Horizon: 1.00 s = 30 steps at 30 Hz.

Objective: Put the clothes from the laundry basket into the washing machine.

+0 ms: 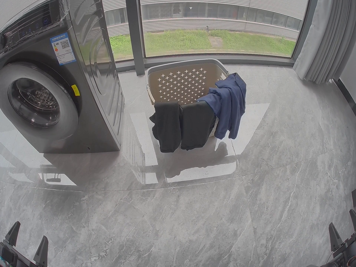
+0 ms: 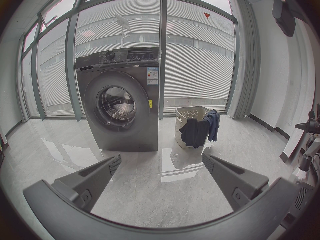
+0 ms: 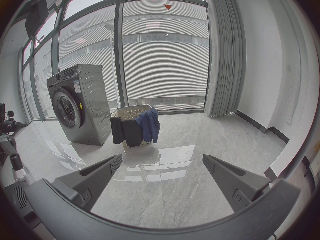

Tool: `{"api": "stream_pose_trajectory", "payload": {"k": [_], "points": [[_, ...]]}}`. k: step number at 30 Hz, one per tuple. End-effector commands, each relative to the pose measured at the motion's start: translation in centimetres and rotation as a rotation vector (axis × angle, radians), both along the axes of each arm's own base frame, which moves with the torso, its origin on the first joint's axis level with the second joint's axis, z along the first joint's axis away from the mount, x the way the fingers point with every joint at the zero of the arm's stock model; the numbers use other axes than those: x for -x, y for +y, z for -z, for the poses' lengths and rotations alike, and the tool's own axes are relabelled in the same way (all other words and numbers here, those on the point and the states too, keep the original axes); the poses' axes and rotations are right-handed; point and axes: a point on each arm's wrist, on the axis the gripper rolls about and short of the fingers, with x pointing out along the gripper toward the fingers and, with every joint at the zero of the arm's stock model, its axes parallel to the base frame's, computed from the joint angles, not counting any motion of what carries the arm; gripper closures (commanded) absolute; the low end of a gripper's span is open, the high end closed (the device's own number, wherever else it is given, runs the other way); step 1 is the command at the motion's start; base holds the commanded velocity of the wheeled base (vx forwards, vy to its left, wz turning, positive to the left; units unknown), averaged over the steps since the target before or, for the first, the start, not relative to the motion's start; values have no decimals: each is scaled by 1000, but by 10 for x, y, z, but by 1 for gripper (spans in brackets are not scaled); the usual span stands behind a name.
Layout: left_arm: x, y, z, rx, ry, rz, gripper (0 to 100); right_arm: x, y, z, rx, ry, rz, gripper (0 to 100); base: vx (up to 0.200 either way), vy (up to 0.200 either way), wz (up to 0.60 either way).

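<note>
Hanging over the basket (image 1: 178,63) rim, the clothes (image 1: 196,125) wait — 0 in the washer (image 1: 92,75); left claw (image 2: 161,157) and right claw (image 3: 162,157) gape empty.

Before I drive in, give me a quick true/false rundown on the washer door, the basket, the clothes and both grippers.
1. The washing machine has its door shut. True.
2. Dark garments and a blue garment hang over the near rim of the laundry basket. True.
3. One garment is already in a gripper. False: the left gripper and the right gripper both have open, empty jaws, well short of the basket.
4. The basket stands on top of the washing machine. False: it stands on the floor beside the machine, on the robot's right of it.
5. The blue garment hangs to the robot's right of the dark ones. True.
</note>
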Motion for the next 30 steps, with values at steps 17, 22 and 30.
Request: {"api": "stream_pose_trajectory", "payload": {"k": [17,22,30], "points": [[0,0,5,-5,2,0,0,0,0,5,0,1,-1,0,94,0,0],[0,0,5,-5,2,1,0,0,0,5,0,1,-1,0,0,-200,0],[0,0,5,-4,2,0,0,0,0,5,0,1,-1,0,0,-200,0]]}}
